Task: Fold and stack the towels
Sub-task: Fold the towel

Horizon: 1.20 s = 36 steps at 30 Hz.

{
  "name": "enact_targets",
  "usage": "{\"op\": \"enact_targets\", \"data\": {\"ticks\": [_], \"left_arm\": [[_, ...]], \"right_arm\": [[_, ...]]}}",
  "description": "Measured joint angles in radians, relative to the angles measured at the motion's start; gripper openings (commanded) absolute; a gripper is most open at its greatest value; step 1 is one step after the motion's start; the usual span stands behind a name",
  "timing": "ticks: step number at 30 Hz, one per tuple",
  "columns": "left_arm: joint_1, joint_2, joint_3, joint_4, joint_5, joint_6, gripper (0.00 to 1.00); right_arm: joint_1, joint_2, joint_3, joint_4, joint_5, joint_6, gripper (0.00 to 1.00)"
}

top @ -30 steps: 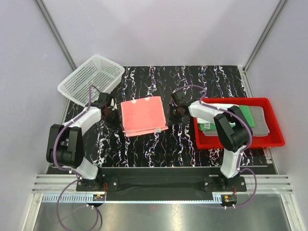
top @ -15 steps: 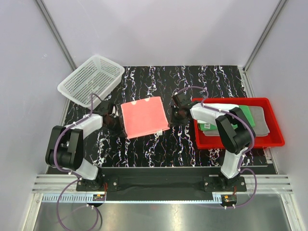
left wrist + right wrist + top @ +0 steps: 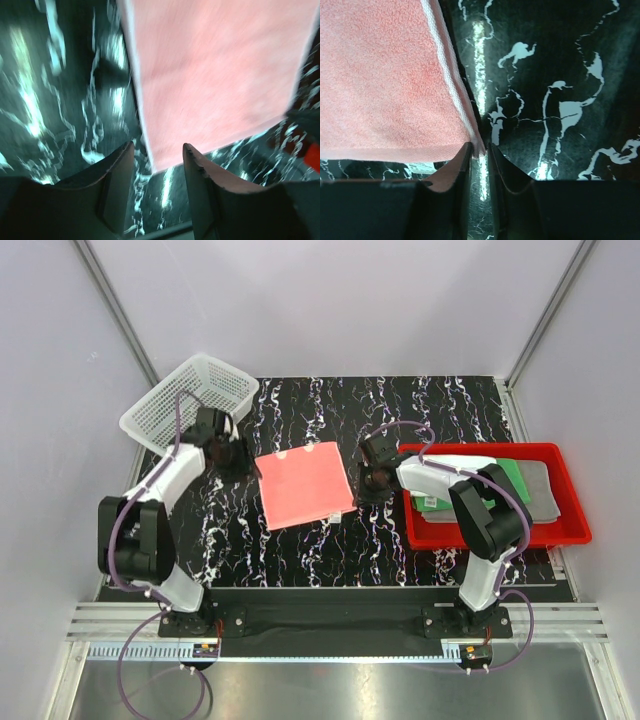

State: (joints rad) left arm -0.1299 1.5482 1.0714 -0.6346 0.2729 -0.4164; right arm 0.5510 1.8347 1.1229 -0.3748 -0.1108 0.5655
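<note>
well, left claw wide, empty; right claw barely parted beside towel.

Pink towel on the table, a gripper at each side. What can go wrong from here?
1. The right gripper's jaws are barely parted, with the towel's corner at their tips. Pulling away could snag it and drag the cloth.
2. The towel lies skewed on the table, so the next fold may come out crooked.
3. The left gripper, open, sits close to the basket and could knock it.
</note>
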Motion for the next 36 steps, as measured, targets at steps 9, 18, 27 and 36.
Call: {"op": "enact_targets", "data": {"ticks": [9, 18, 27, 36], "left_arm": [[0.019, 0.268, 0.364, -0.027, -0.004, 0.189, 0.50], [0.014, 0.373, 0.414, -0.037, 0.011, 0.407, 0.48], [0.017, 0.482, 0.439, -0.047, 0.024, 0.485, 0.47], [0.028, 0.569, 0.553, -0.064, 0.047, 0.530, 0.47]], "right_arm": [[0.000, -0.029, -0.007, -0.051, 0.010, -0.044, 0.43], [-0.067, -0.032, 0.212, -0.045, -0.185, -0.289, 0.63], [-0.195, 0.380, 0.764, -0.098, -0.481, -0.555, 0.56], [-0.233, 0.721, 1.108, -0.302, -0.641, -0.647, 0.49]]}}
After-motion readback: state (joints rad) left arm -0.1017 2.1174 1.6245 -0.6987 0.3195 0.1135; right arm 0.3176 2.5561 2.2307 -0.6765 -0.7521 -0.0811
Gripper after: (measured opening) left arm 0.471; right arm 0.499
